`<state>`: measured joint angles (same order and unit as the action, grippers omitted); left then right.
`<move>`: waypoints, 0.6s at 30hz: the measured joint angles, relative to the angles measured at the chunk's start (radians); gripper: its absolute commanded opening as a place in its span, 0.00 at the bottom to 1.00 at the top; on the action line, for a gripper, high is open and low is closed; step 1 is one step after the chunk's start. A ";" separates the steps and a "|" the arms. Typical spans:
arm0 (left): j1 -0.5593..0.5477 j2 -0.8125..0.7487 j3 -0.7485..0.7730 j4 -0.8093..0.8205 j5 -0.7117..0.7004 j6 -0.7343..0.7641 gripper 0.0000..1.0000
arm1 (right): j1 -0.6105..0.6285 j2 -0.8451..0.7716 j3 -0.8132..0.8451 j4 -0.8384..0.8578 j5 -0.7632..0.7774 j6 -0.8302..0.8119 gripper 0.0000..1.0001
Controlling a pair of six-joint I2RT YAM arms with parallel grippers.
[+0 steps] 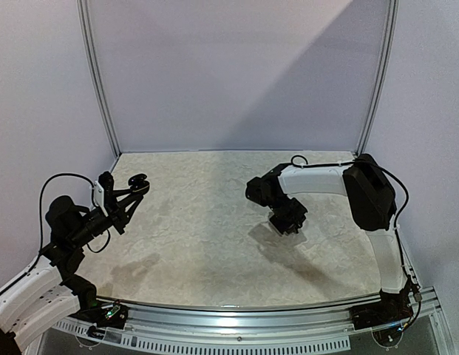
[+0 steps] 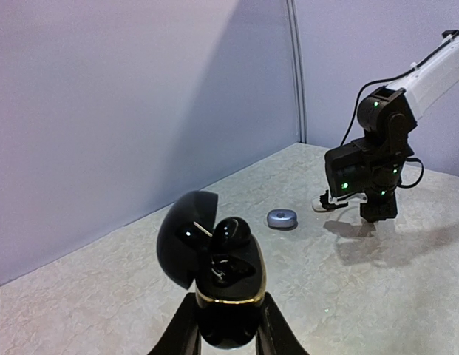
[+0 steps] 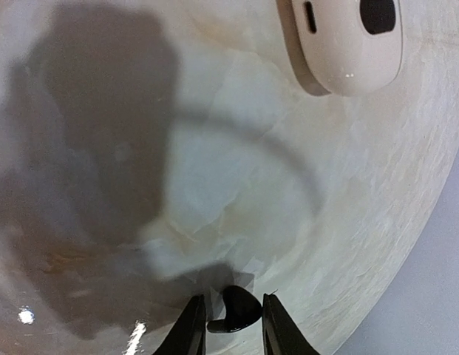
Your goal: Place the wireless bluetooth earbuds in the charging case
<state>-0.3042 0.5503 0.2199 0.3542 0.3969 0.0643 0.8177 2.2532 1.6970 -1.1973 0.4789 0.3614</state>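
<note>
Top external view: the left gripper (image 1: pixel 131 191) holds the black case (image 1: pixel 139 180) raised over the table (image 1: pixel 199 244). The right gripper (image 1: pixel 288 224) points down at the table, just above it.

Left wrist view: the left fingers are clamped on the case's lower body. The lid is open, and the seated earbud (image 2: pixel 230 232) is in its socket.

Right wrist view: the loose earbud (image 3: pixel 233 310) lies on the table between the right fingers; whether they pinch it cannot be told. A white case (image 3: pixel 347 41) lies near.

The bud is probably light, hard and slippery. It is best pinched gently across its widest part.
</note>
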 measured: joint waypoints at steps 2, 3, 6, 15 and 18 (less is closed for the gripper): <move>0.000 0.000 0.000 0.000 0.000 0.000 0.00 | 0.003 0.000 0.003 -0.001 -0.007 0.002 0.28; 0.000 0.000 0.000 0.000 0.000 0.000 0.00 | 0.003 0.000 0.005 -0.002 -0.013 0.004 0.28; 0.000 0.000 0.000 0.000 0.000 0.000 0.00 | 0.008 0.000 0.012 -0.002 -0.029 0.007 0.27; 0.000 0.000 0.000 0.000 0.000 0.000 0.00 | 0.023 0.004 0.040 0.004 -0.082 0.016 0.28; 0.000 0.000 0.000 0.000 0.000 0.000 0.00 | 0.025 0.005 0.048 0.005 -0.094 0.016 0.28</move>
<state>-0.3042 0.5503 0.2195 0.3542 0.3969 0.0643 0.8425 2.2585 1.7454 -1.1919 0.3847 0.3775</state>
